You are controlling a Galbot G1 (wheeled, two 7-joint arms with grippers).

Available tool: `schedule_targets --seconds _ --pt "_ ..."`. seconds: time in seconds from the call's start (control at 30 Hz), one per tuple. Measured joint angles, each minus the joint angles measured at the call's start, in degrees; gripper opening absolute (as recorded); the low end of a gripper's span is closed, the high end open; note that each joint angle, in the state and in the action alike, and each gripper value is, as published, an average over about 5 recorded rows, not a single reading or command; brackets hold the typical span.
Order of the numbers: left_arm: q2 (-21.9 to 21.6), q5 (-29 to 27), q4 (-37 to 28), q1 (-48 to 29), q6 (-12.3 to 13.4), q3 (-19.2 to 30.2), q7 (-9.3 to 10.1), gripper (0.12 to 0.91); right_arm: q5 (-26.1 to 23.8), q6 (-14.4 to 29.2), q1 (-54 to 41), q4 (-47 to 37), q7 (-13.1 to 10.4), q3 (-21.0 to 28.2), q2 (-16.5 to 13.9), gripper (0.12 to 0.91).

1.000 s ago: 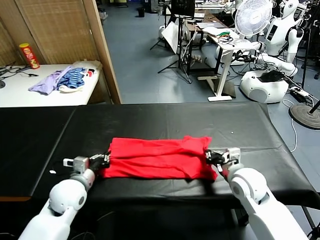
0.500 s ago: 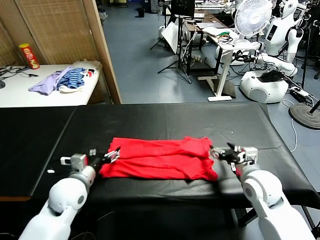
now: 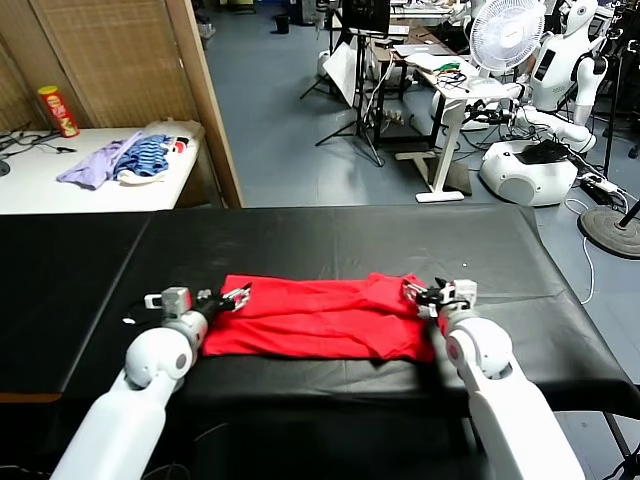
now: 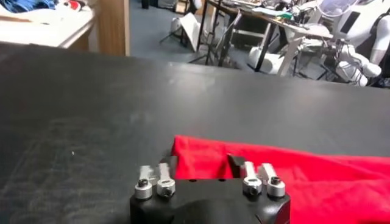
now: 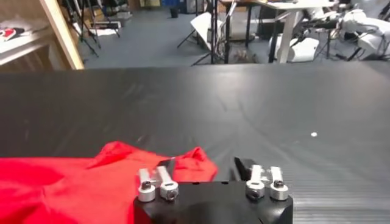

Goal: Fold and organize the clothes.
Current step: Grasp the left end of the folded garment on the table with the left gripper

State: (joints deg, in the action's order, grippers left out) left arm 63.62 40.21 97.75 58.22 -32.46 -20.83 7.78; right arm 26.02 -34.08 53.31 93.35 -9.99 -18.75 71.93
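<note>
The clothes are one red T-shirt, folded into a long flat band across the near part of the black table. My left gripper is at the far corner of the shirt's left end. In the left wrist view the gripper is open, with the red T-shirt's edge lying between its fingers. My right gripper is at the far corner of the right end. It is open around a bunched corner of the red T-shirt, which touches one finger and is apart from the other.
A white side table at the back left carries a heap of lilac and blue-striped garments and a red can. A wooden partition stands behind the black table. A fan and other robots stand at the back right.
A second ago both grippers were about midway along the shirt's two ends. They opened and drew outward, then moved forward and inward to the far corners. The shirt has stayed flat.
</note>
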Motion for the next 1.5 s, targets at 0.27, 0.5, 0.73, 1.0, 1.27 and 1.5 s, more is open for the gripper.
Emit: schedule_targets --seconds 0.27,0.5,0.73,1.0,1.27,1.5 --pt "1.89 -7.83 -1.76 0.24 1.79 0.29 2.67 0.135 -4.5 4.06 1.02 -0.63 -2.77 0.54 2.53 0.143" --pt "4.35 -17.55 -3.65 -0.38 5.89 0.16 4.09 0.134 -6.94 8.22 0.34 -2.71 -2.69 0.94 3.73 0.142" --pt "4.96 -18.7 -3.6 -0.45 6.22 0.12 3.18 0.259 -6.82 8.0 1.75 -0.68 1.83 -0.05 2.28 0.328" --pt "2.95 -16.65 -0.39 1.71 5.63 -0.52 2.72 0.685 -5.19 7.83 8.41 10.14 3.38 -3.4 -1.9 0.723" --pt "0.62 -12.09 4.56 5.25 5.44 -3.72 3.15 0.797 -5.18 8.15 16.4 20.29 4.16 -6.41 -2.34 0.798" --pt "1.61 -2.9 5.98 8.55 4.47 -6.44 3.46 0.798 -5.66 8.11 18.72 22.99 4.03 -6.8 -1.71 0.798"
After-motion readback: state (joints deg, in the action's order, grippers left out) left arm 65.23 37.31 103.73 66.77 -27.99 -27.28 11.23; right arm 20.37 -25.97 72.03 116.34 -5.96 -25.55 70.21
